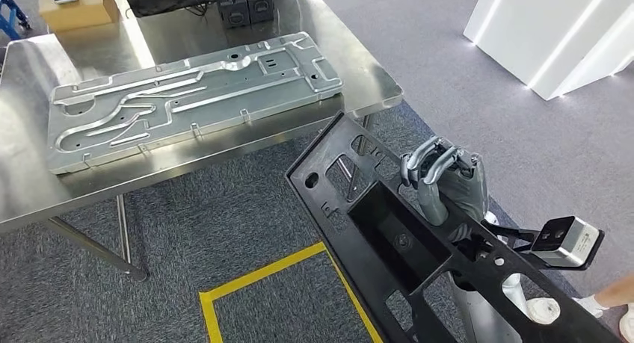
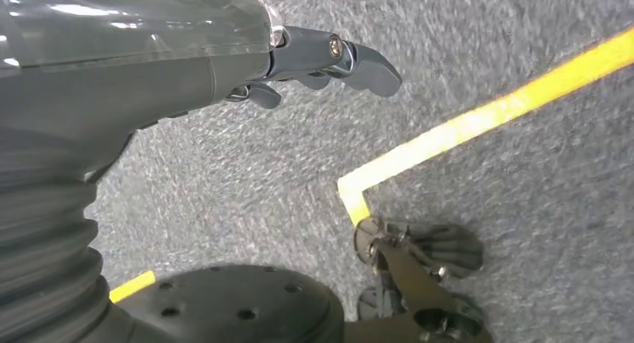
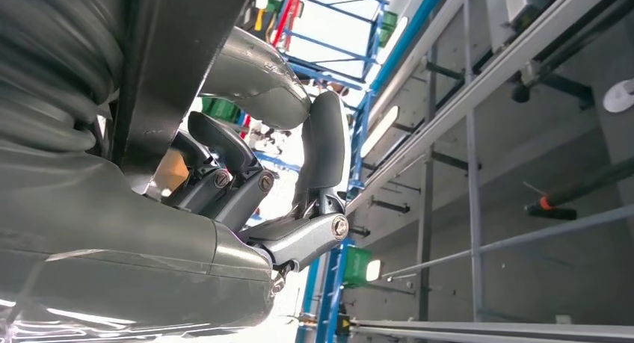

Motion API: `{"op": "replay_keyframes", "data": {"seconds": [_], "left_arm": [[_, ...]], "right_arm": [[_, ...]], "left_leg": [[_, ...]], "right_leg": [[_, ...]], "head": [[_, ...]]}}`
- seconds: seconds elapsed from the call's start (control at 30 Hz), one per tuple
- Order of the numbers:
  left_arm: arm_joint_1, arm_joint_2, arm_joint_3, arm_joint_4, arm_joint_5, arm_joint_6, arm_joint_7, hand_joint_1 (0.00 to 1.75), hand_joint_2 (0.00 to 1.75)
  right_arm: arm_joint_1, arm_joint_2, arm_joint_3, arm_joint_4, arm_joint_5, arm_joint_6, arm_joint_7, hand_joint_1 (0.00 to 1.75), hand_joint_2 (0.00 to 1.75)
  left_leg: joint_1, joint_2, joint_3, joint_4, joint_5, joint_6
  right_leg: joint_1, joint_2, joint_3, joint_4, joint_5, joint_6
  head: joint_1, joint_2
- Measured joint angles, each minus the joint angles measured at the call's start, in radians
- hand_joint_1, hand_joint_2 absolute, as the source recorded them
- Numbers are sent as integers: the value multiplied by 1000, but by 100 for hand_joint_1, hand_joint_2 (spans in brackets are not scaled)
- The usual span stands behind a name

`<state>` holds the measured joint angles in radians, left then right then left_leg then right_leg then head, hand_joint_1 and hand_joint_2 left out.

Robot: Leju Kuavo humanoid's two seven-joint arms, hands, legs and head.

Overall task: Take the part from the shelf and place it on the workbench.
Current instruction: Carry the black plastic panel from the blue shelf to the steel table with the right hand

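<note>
The part is a long black plastic panel (image 1: 389,231) with cut-outs and a deep rectangular pocket. It hangs tilted in the air in front of the workbench (image 1: 359,66), its far corner close to the bench's near edge. My right hand (image 1: 445,182) grips its right edge, fingers hooked over the rim. The right wrist view shows the same hand (image 3: 247,186) clamped on the dark panel (image 3: 172,59). My left hand (image 2: 299,66) hangs over the grey carpet, fingers loose, holding nothing.
A large stamped metal plate (image 1: 187,96) covers much of the steel bench. A cardboard box (image 1: 78,7) and black cases (image 1: 245,3) stand at its far edge. Yellow floor tape (image 1: 262,276) lies below. A white structure (image 1: 561,29) stands right; a person's shoes (image 1: 598,306) are near.
</note>
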<state>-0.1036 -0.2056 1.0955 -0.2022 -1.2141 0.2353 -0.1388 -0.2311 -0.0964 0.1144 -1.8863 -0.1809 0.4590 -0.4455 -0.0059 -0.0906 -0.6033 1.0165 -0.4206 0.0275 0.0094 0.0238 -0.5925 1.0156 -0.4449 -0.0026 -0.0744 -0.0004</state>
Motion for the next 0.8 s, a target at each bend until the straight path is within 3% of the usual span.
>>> {"op": "replay_keyframes", "data": {"seconds": [0.03,0.1,0.17,0.23,0.27,0.3,0.33,0.4,0.47,0.6,0.63,0.7,0.77,0.8], "left_arm": [[1,0,0,0,0,0,0,0,175],[1,0,0,0,0,-1,-3,0,175],[-1,0,0,0,0,-2,-5,0,175],[-4,1,0,0,-1,-2,-6,0,175],[-5,1,0,0,-2,-2,-5,0,175],[-5,2,0,0,-4,-1,-3,0,175],[-6,3,0,0,-6,-1,-2,0,175],[-6,6,0,0,-9,1,1,0,175],[-6,8,0,0,-9,3,1,0,175],[-7,8,0,0,-9,4,1,0,175],[-7,8,0,0,-9,4,0,0,175],[-9,10,0,0,-9,5,-4,0,175],[-12,14,0,0,-7,7,-8,0,175],[-14,14,0,0,-6,7,-8,0,175]], "right_arm": [[3,-2,0,-1,6,1,-4,175,175],[8,-5,0,-2,15,1,-7,175,175],[11,-7,0,-4,18,1,-8,175,175],[17,-8,0,-4,19,2,-7,175,175],[20,-9,0,-4,19,3,-7,175,175],[22,-9,0,-4,19,4,-6,175,175],[23,-10,0,-4,19,6,-5,175,175],[23,-11,0,-4,19,9,-5,175,175],[23,-12,0,-4,18,10,-6,175,175],[23,-13,0,-4,18,11,-7,175,175],[22,-13,0,-4,17,11,-8,175,175],[21,-15,0,-4,14,7,-12,175,175],[22,-15,0,-5,15,-1,-17,175,175],[23,-15,0,-4,19,-3,-19,175,175]], "left_leg": [[0,-1,0,-2,0,-6],[-1,20,-5,14,-15,-15],[1,57,-41,100,-69,-24],[7,73,-102,231,-131,-36],[10,75,-120,271,-142,-41],[13,77,-120,274,-132,-46],[16,80,-100,236,-106,-50],[21,90,-28,99,-46,-54],[22,99,13,18,-25,-54],[17,98,17,15,-33,-47],[16,96,16,14,-32,-41],[16,87,17,7,-22,-19],[17,78,17,1,-17,0],[16,73,16,1,-16,2]], "right_leg": [[-1,-1,2,-6,3,-2],[-7,-7,11,-22,9,-7],[-11,-17,19,-32,12,-11],[-12,-28,19,-31,10,-13],[-12,-33,19,-29,9,-12],[-14,-37,19,-27,7,-10],[-15,-40,19,-23,5,-7],[-18,-44,19,-12,-3,1],[-18,-46,18,-4,-8,6],[-15,-47,16,-1,-10,10],[-14,-47,15,0,-11,12],[-17,-43,10,14,-21,25],[-22,-36,-22,88,-67,40],[-22,-34,-54,154,-101,43]], "head": [[0,0],[0,0],[0,0],[0,0],[0,0],[0,0],[0,0],[0,0],[0,0],[0,0],[0,0],[0,0],[0,0],[0,0]]}}
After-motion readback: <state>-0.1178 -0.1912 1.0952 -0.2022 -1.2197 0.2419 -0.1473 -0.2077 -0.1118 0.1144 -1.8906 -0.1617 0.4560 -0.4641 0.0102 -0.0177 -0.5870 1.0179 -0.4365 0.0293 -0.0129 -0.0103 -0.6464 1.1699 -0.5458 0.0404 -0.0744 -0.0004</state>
